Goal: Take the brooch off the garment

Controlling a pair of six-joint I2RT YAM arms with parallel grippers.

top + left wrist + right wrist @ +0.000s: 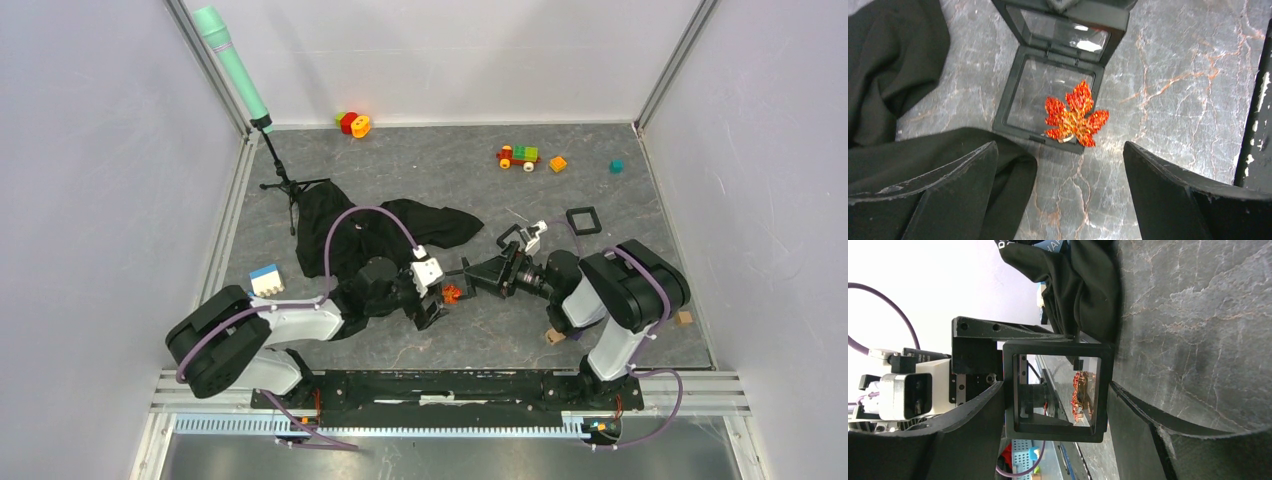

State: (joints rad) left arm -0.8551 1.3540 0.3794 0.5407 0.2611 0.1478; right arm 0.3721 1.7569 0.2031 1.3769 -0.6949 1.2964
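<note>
Looks pretty much done imo: the brooch (1074, 120) is lying mid-frame on the open black case (1009, 87), off the garment (888, 65) at left, with the left pincer (1060, 150) hovering wide open and the right pincer (1056, 387) seemingly gripping the lid (1058, 348).

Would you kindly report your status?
Left gripper open. Right gripper brackets black case lid, grip unclear. Orange maple-leaf brooch off black shirt, on case base.
</note>
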